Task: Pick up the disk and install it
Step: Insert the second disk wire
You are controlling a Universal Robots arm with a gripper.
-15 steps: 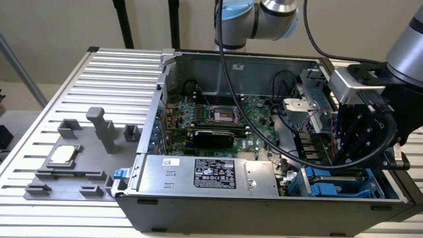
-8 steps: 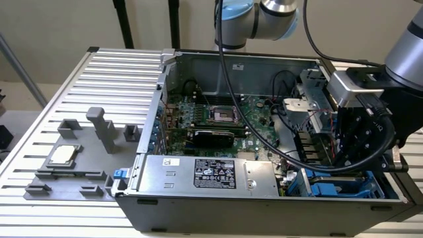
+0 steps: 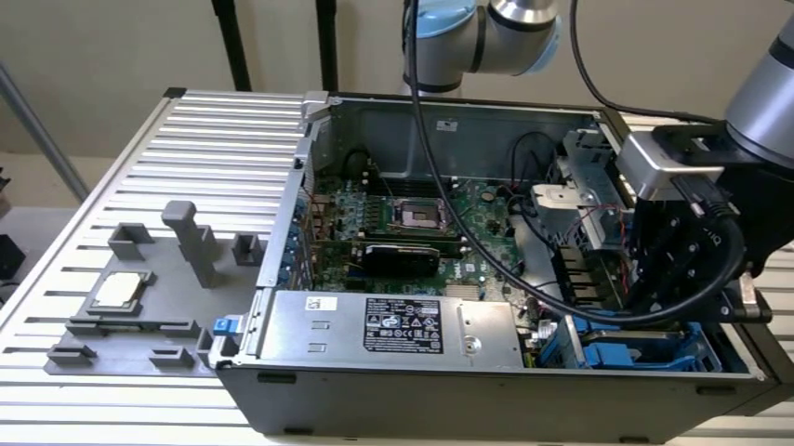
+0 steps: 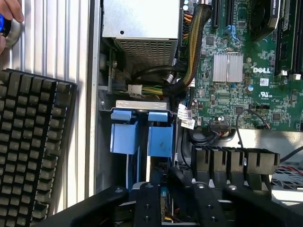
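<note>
The disk sits edge-on in the drive bay at the near corner of the open computer case [image 3: 297, 177], on the exterior view's right. Its blue carrier frame [image 4: 160, 137] [image 3: 620, 355] shows; its metal face is visible between the frame's arms. My gripper [image 4: 175, 208] hangs right over that bay, just behind the blue frame. Its two black fingers [image 4: 147, 205] stand apart, and I see nothing clamped between them. In the exterior view the black gripper body [image 3: 676, 251] reaches down into the case above the bay.
The large silver box with the black label [image 3: 385, 325] lies beside the bay, with bundled cables [image 4: 194, 52] and the green motherboard [image 3: 410, 218] close by. A black keyboard [image 4: 33, 142] and a person's hand [image 4: 9, 12] are outside the case wall. A grey fixture with a small chip [image 3: 118, 293] sits on the slatted table.
</note>
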